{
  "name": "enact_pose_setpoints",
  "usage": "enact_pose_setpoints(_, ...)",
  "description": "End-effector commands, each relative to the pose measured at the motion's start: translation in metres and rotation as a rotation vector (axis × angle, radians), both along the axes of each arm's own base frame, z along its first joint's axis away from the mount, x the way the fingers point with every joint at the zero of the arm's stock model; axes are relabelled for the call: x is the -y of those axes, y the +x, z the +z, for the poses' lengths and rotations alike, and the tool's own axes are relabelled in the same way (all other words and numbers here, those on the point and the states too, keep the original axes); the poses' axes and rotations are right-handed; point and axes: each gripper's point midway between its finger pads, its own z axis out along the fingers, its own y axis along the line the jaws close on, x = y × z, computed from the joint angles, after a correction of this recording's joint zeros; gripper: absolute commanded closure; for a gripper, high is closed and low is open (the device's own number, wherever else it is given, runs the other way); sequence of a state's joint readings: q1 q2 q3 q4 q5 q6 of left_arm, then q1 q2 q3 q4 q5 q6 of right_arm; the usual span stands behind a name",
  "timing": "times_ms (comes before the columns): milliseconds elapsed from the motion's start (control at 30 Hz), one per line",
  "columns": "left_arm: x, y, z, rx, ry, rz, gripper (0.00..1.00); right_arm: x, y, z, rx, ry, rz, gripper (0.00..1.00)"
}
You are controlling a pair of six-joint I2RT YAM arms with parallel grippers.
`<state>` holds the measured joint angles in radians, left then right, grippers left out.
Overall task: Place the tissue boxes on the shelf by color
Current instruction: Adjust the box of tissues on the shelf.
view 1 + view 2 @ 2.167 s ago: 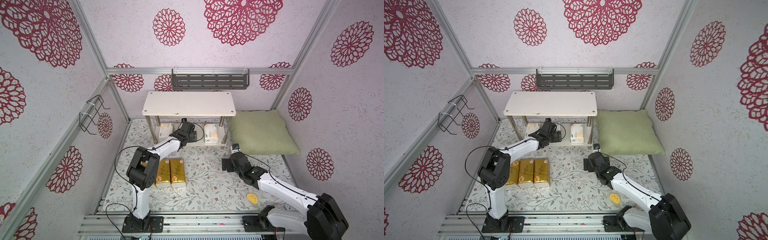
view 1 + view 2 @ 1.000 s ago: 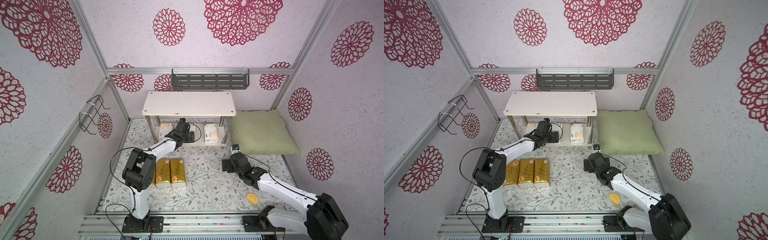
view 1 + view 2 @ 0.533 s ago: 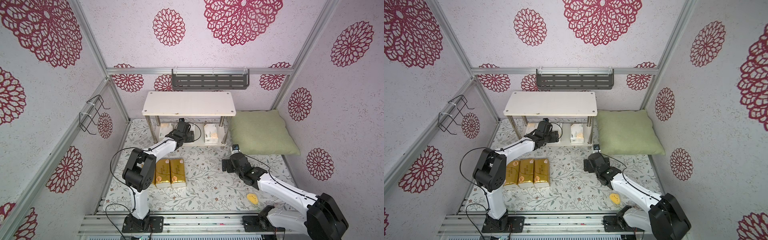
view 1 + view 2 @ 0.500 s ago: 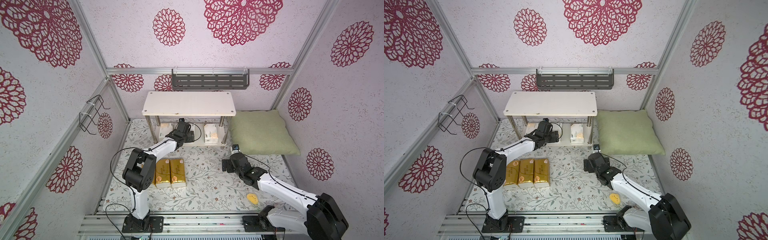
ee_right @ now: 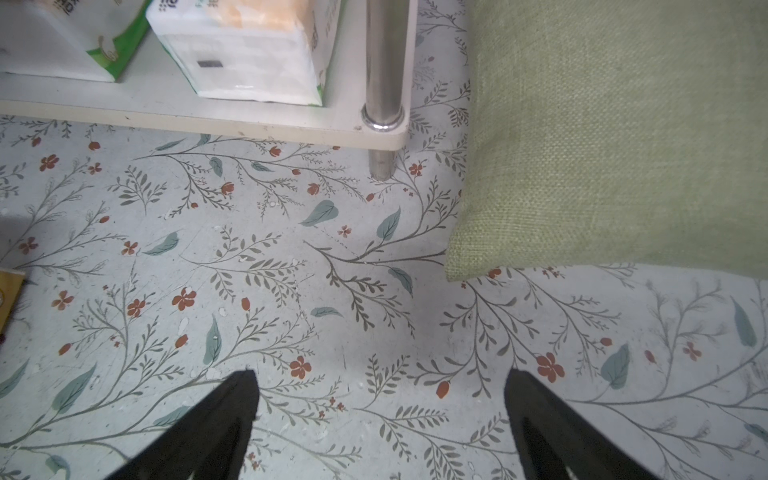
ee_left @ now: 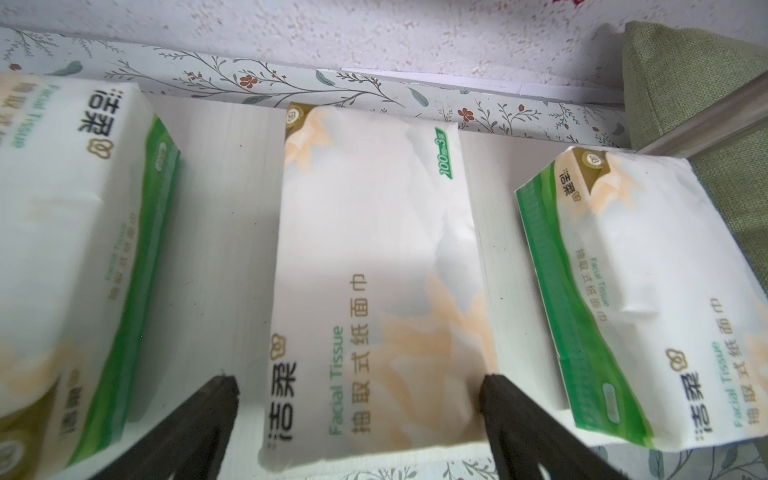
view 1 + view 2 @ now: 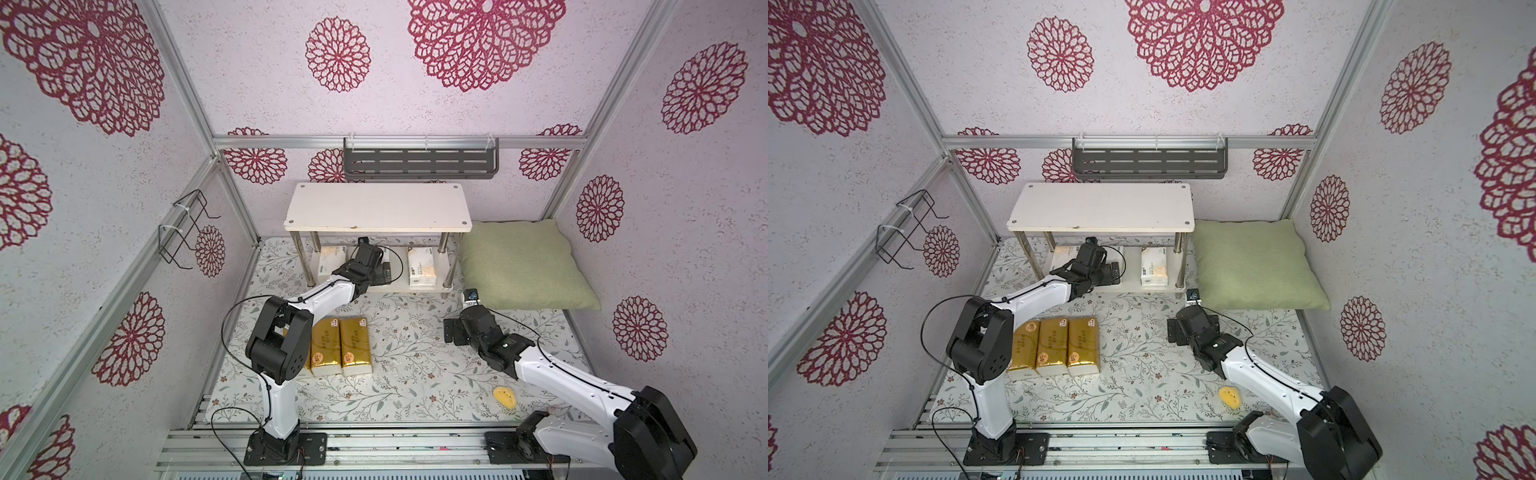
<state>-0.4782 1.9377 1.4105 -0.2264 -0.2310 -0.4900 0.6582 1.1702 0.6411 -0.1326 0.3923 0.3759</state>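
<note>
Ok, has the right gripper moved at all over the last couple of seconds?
No. In both top views the right gripper stays beside the green pillow's near corner, jaws open, just as before.

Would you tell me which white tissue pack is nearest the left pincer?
The middle pack, framed by the open left pincer; its neighbours sit off to either side.

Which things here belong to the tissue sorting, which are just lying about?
Job: white-green tissue packs; gold tissue packs; white shelf.
Lying about: green pillow; grey wall rack; black wire rack; small yellow piece.
</note>
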Motion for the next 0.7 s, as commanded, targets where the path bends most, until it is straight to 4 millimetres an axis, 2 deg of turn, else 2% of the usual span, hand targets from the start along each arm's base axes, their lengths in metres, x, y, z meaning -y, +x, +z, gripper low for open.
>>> enact_pose_setpoints(0,-0.001,0.003,0.024,0.043,0.018,-0.009,0.03,0.003,-0.001,0.003,0.022,-0.001,-0.010,0.01)
enact_pose_setpoints(400,-0.002,-0.003,0.048,0.098,-0.024,-0.003,0.03,0.003,-0.002,0.001,0.017,0.003,-0.012,0.01)
enact_pose_setpoints(667,-0.003,-0.012,0.053,0.099,-0.032,-0.005,0.03,0.003,-0.002,0.002,0.019,0.007,-0.013,0.01)
